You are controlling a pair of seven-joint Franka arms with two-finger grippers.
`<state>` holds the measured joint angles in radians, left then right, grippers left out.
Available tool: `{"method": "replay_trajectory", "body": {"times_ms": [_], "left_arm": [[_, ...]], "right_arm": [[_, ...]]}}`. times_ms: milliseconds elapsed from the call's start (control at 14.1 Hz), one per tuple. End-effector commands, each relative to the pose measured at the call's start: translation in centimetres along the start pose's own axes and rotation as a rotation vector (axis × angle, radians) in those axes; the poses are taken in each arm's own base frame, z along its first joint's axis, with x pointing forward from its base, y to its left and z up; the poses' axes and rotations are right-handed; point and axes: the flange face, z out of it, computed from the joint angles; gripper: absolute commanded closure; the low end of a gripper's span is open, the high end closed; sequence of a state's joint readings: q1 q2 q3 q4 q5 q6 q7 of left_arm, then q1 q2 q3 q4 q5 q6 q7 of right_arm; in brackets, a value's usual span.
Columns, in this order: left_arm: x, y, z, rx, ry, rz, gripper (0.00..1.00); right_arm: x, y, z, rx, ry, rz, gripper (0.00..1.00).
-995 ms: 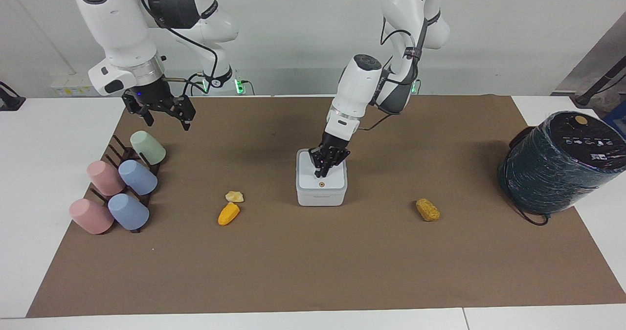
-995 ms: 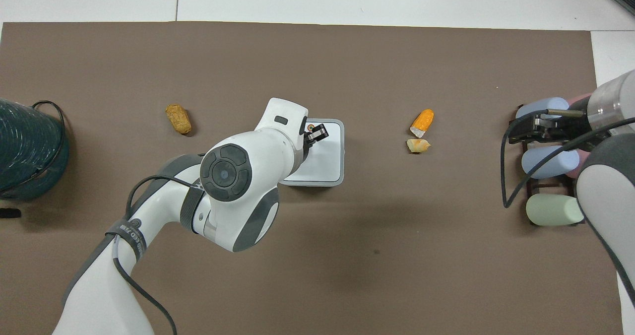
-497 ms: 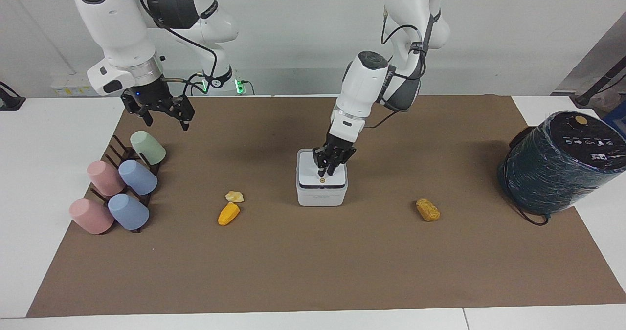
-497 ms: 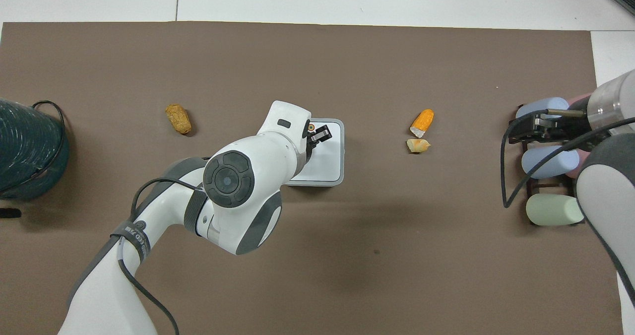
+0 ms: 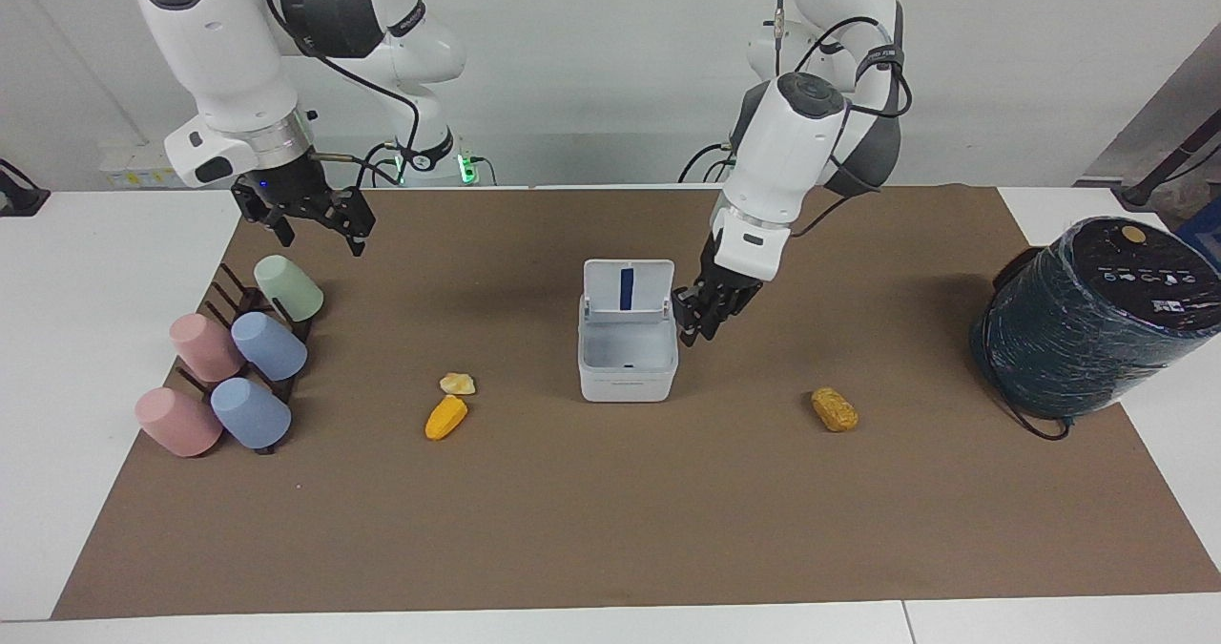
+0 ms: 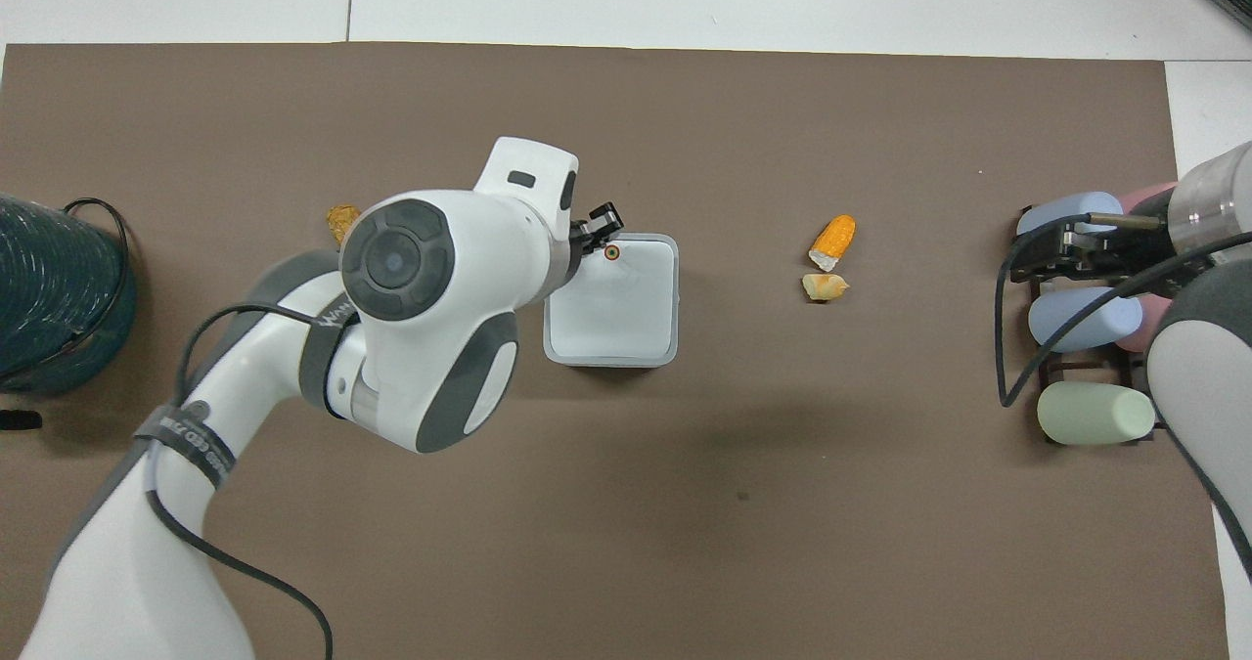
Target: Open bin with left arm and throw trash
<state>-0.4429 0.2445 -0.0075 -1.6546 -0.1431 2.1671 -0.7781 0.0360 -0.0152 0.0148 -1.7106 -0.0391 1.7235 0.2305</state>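
Bin (image 5: 627, 369) lid now flipped up, standing nearly upright at the edge nearer the robots, blue strip on its underside exposed; a second ago it was shut with the left gripper tip pressed on it. Bin seen at mid-mat, position unchanged. Interior looks empty, though the bottom is only partly seen from the facing view.

Left gripper (image 5: 699, 320) has been pulled off the lid and is now held just beside the bin, toward the left arm's end of the table, nothing held. Fingers are partly open and still opening.

Trash unmoved, all on the mat: orange cob piece (image 5: 445, 418) and pale yellow lump (image 5: 457, 384) just beside each other toward the right arm's end, brownish cob piece (image 5: 834, 408) toward the left arm's end.

Right gripper (image 5: 307, 217) is kept waiting, spread wide and empty, over the mat by the cup rack (image 5: 250, 312). Pastel cups (image 5: 269, 345) lie tilted on the rack's pegs.
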Motion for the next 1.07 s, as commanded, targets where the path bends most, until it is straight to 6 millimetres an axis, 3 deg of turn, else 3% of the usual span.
{"method": "replay_trajectory", "body": {"times_ms": [0, 284, 497, 640, 782, 995], "left_arm": [[2.3, -2.8, -0.5, 0.038, -0.015, 0.066, 0.56], [6.2, -9.1, -0.9, 0.072, -0.027, 0.224, 0.49], [7.9, -13.7, -0.2, 0.115, -0.033, 0.338, 0.42], [8.8, -16.5, 0.1, 0.18, -0.019, 0.377, 0.31], [8.9, -17.8, 1.4, 0.193, -0.009, 0.381, 0.25], [9.3, -18.6, 5.7, 0.19, 0.007, 0.38, 0.21]], "right_arm": [[0.5, -0.9, 2.4, 0.033, 0.042, 0.049, 0.0], [2.6, -4.2, 10.2, 0.058, 0.091, 0.144, 0.0], [4.8, -5.3, 15.8, 0.07, 0.113, 0.167, 0.0], [6.1, -5.7, 19.7, 0.078, 0.133, 0.17, 0.0], [7.0, -6.1, 22.5, 0.094, 0.163, 0.196, 0.0], [7.0, -6.8, 25.5, 0.085, 0.146, 0.235, 0.0]]}}
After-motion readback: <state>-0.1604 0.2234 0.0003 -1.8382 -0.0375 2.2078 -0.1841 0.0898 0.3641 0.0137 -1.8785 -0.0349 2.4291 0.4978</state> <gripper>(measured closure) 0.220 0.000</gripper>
